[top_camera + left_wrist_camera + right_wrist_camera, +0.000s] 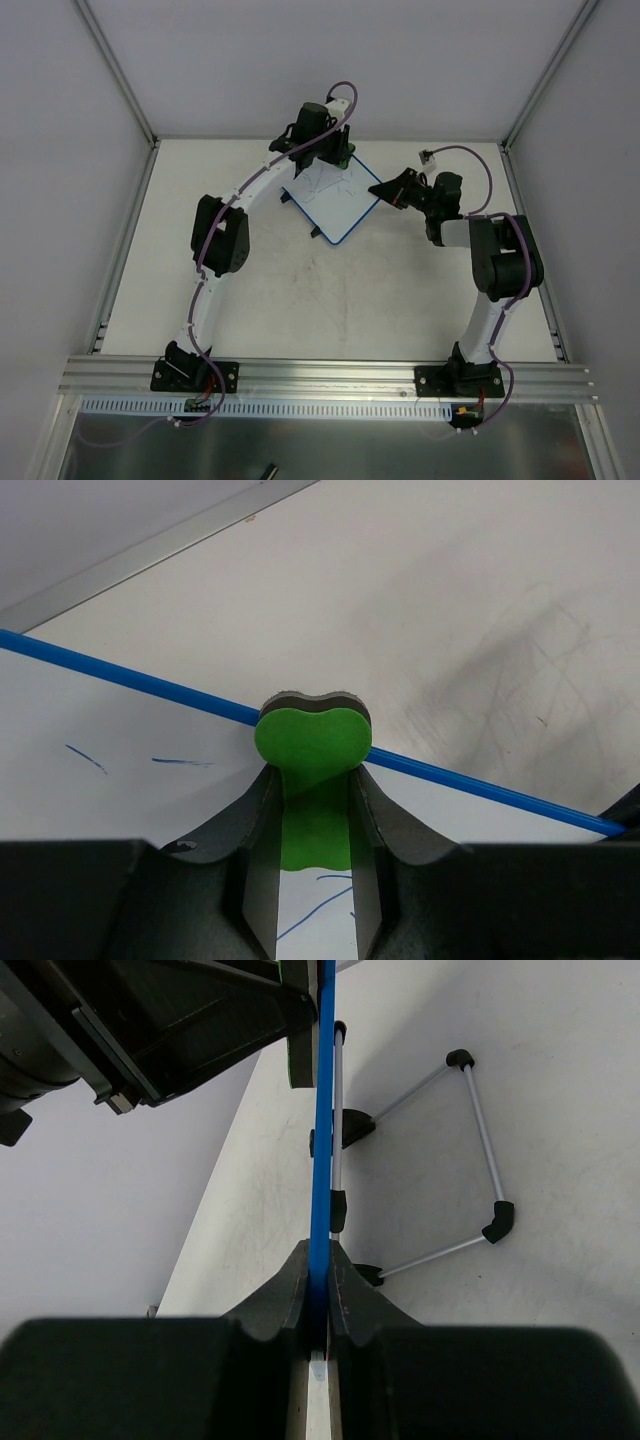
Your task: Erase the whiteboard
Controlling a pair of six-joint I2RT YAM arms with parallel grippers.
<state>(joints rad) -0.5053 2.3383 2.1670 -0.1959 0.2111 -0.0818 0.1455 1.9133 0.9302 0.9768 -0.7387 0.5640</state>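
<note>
The whiteboard [335,205], white with a thin blue frame, lies at the far middle of the table with thin scribbles on it. My left gripper [340,155] is at its far corner, shut on the green eraser block [312,740]. The eraser presses down right by the blue frame [480,785]. Blue pen strokes [180,762] show on the white surface. My right gripper [383,190] is shut on the board's right edge. In the right wrist view its jaws [319,1270] clamp the blue frame [323,1110], seen edge-on.
A thin metal wire stand with black tips [480,1140] juts from the board's underside onto the table. Grey enclosure walls stand on three sides, with a metal strip [150,550] along the far table edge. An aluminium rail [330,375] carries both arm bases.
</note>
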